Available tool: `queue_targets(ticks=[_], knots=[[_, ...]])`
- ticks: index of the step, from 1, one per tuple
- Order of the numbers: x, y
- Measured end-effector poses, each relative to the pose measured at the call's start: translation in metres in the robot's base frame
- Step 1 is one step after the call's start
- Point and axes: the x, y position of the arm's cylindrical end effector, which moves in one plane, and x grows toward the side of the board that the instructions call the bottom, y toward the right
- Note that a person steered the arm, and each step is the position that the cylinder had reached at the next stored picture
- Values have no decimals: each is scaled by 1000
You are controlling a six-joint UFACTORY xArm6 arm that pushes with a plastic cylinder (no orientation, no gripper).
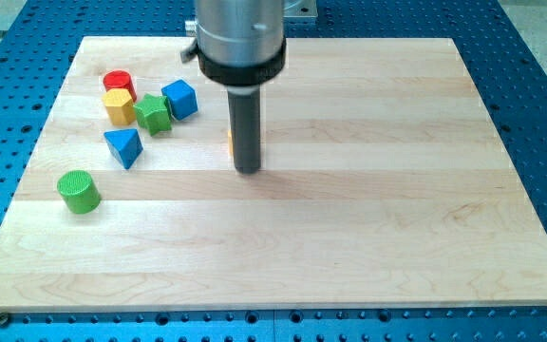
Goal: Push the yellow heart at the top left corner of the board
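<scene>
My tip (247, 170) rests on the wooden board (368, 218) a little left of its middle. A thin yellow-orange sliver (231, 142) shows at the rod's left edge, just above the tip. The rest of that block is hidden behind the rod, so I cannot make out its shape. A yellow block (119, 107), roughly hexagonal, sits in a cluster near the view's top left, well to the left of the tip.
The cluster also holds a red cylinder (119, 84), a green block (153, 113) and a blue cube (179, 99). A blue triangle (123, 147) lies below them. A green cylinder (79, 191) stands near the left edge. The arm's grey housing (238, 38) overhangs the top middle.
</scene>
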Motion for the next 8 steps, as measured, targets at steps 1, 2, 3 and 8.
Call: queue_targets(ticks=[1, 2, 3, 8], knots=[[-50, -18], [-104, -38], [-112, -1], [-193, -80]])
